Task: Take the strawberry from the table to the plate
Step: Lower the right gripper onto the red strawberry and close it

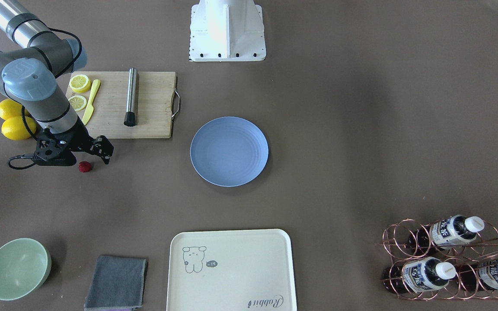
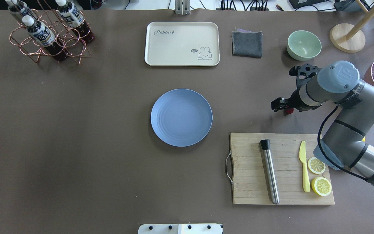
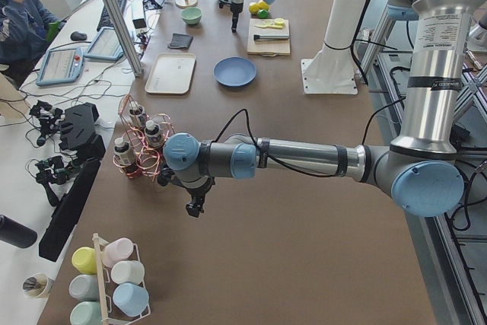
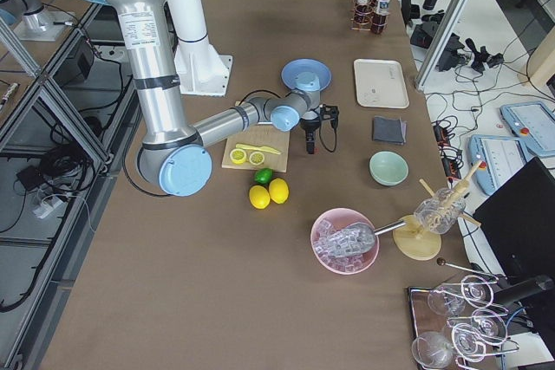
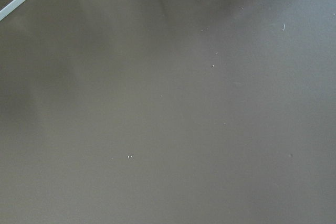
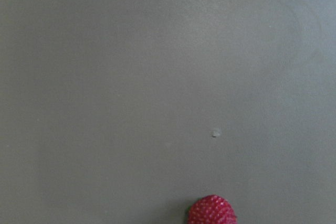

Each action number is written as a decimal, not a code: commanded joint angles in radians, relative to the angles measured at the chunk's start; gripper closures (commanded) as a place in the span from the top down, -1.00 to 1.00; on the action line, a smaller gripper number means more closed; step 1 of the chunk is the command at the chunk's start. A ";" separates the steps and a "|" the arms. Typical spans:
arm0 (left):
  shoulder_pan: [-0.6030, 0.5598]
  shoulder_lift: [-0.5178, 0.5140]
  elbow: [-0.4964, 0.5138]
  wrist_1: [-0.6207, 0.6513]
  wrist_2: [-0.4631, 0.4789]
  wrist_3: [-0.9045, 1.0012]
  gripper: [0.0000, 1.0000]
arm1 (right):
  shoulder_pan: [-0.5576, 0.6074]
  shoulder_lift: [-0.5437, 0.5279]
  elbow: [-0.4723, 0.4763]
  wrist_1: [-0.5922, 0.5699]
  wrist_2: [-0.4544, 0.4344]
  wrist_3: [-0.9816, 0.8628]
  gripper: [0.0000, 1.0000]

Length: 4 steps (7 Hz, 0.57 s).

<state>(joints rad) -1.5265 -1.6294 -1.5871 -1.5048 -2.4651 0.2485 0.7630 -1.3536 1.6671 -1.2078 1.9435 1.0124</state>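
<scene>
Right tool [image 1: 102,153] beside strawberry [image 1: 84,166], plate [image 1: 229,151] well apart

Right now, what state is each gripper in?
Left gripper: cannot tell whether open or closed, holding nothing.
Right gripper: looks open, holding nothing, just above the strawberry.

The strawberry [image 1: 84,166] is dark red with fine bumps. The plate [image 1: 229,151] is light blue with faint rings, the desk [image 1: 339,129] matte brown-grey. The tray [image 1: 231,276] is cream, the bowl [image 1: 17,268] mint green, the cloth [image 1: 116,282] grey, the lemons [image 1: 15,128] yellow.
</scene>
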 commanded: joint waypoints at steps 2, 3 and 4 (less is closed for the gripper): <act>0.000 0.000 0.002 0.000 0.000 0.000 0.99 | 0.013 0.001 -0.073 0.101 0.002 -0.006 0.85; 0.000 0.000 0.003 0.000 0.000 0.000 0.99 | 0.015 0.005 -0.073 0.112 0.003 0.005 0.73; 0.000 0.000 0.001 0.000 0.000 0.000 0.99 | 0.015 0.007 -0.069 0.111 0.006 0.009 0.47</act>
<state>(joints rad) -1.5263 -1.6291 -1.5851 -1.5048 -2.4651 0.2485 0.7767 -1.3498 1.6003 -1.1078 1.9467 1.0142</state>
